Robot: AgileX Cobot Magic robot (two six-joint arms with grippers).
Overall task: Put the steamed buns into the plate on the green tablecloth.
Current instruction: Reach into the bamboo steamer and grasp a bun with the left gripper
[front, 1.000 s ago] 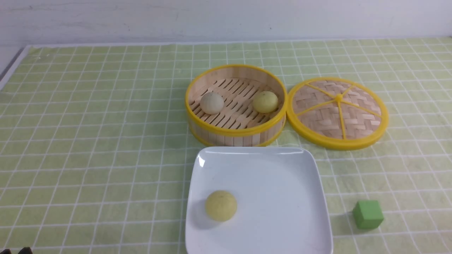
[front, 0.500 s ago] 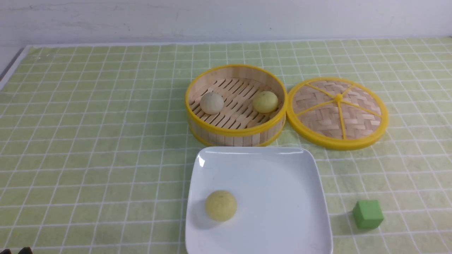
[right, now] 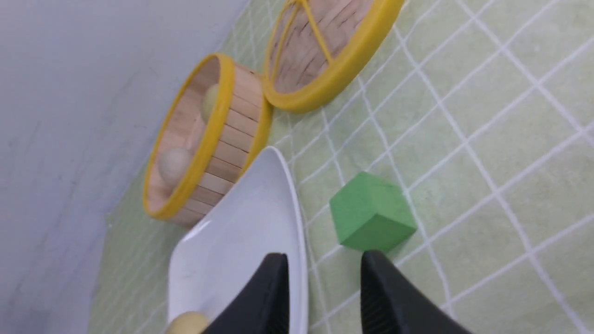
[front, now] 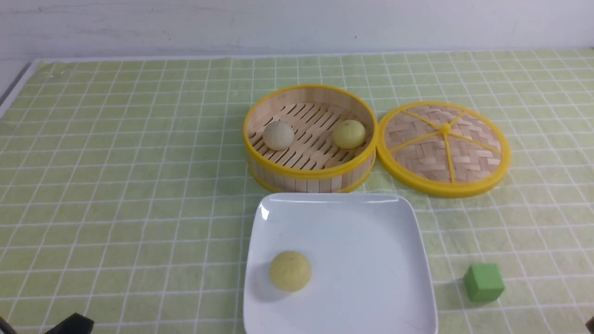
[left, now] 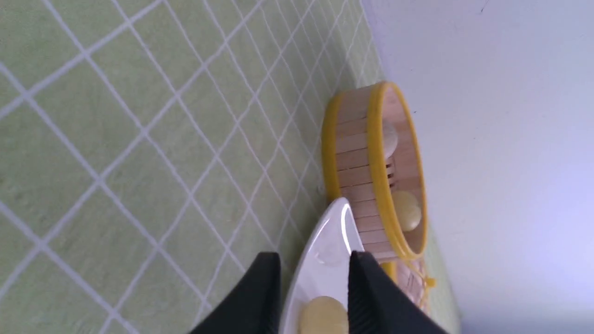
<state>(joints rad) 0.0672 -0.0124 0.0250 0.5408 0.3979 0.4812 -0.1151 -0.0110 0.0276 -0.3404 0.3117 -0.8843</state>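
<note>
From the steamer [front: 310, 174], the open, unladen left gripper [left: 314, 254] lies toward the robot and to its left, nearer the greyish bun [front: 278, 136] in its left half.

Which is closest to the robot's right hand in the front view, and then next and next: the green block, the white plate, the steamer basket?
1. The green block, just in from the right gripper, which has only a tip showing at the corner.
2. The white plate, left of the block.
3. The steamer basket, farthest, beyond the plate.
</note>
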